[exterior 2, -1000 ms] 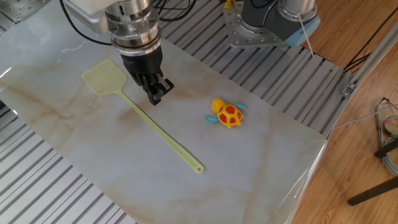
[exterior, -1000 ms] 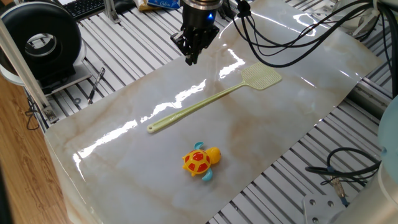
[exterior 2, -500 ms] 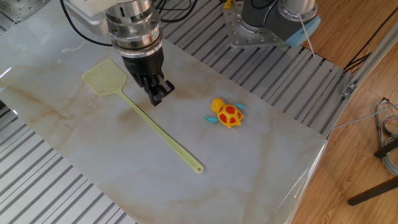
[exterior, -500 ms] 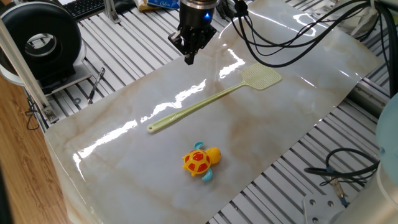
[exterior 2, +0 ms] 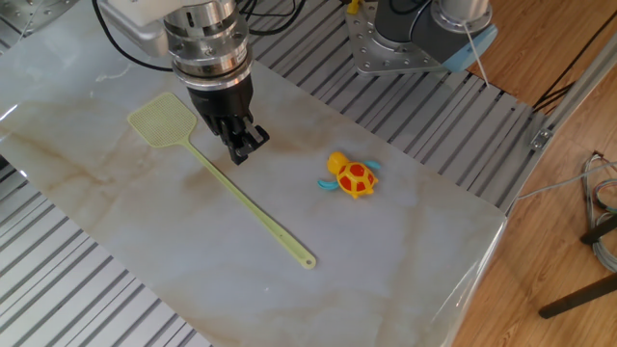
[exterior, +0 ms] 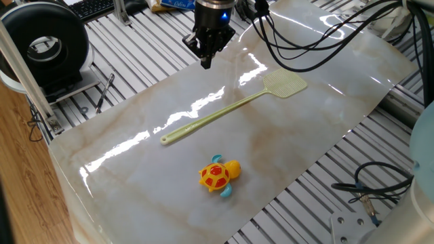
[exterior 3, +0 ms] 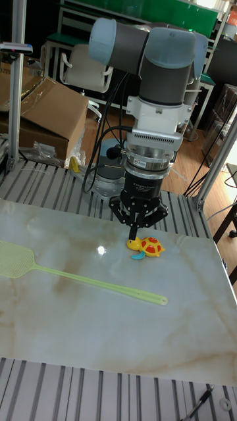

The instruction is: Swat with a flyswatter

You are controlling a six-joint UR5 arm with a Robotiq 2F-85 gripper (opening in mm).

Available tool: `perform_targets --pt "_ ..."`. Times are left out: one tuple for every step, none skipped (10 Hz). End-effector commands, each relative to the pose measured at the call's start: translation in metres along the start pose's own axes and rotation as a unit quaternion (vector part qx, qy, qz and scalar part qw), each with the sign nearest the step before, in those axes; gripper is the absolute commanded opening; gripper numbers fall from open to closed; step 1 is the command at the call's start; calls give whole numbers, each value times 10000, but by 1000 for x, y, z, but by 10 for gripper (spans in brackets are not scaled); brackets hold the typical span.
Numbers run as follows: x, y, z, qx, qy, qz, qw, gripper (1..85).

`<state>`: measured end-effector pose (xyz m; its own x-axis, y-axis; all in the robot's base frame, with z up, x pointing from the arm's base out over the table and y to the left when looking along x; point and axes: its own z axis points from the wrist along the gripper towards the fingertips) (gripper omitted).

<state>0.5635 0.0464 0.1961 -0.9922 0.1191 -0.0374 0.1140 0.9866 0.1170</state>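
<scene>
The pale yellow-green flyswatter point(exterior: 224, 112) lies flat on the marble sheet, with its mesh head point(exterior: 285, 83) toward the far right and its handle end point(exterior: 165, 140) toward the middle. My gripper point(exterior: 206, 62) hangs above the sheet, beside the handle and apart from it, with its fingers shut together on nothing. In the other fixed view the gripper point(exterior 2: 241, 152) is just right of the flyswatter point(exterior 2: 243, 209), below its head point(exterior 2: 162, 121). The tall fixed view shows the gripper point(exterior 3: 134, 240) above and behind the flyswatter point(exterior 3: 99, 284).
An orange-and-yellow toy turtle point(exterior: 218, 175) sits near the sheet's front edge, also seen as the turtle point(exterior 2: 352, 176). A black round device point(exterior: 46, 42) stands at the left. Black cables point(exterior: 305, 41) trail behind the arm. Another robot base point(exterior 2: 415, 34) stands beyond the sheet.
The gripper has barely moved. The flyswatter and the turtle have not moved.
</scene>
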Motion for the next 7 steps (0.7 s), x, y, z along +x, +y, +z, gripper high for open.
perform_targets --pt "-2 2 -1 -46 -35 -1 10000 13" --pt "-2 3 -1 -45 -28 -1 10000 13" --pt "-2 3 -2 -44 -20 -1 10000 13" --pt "-2 2 -2 -28 -14 -2 10000 13" --pt "-1 2 -2 -20 -7 -2 10000 13" --pt "0 2 -1 -18 8 -2 10000 13" --pt "0 2 -1 -9 22 6 10000 13"
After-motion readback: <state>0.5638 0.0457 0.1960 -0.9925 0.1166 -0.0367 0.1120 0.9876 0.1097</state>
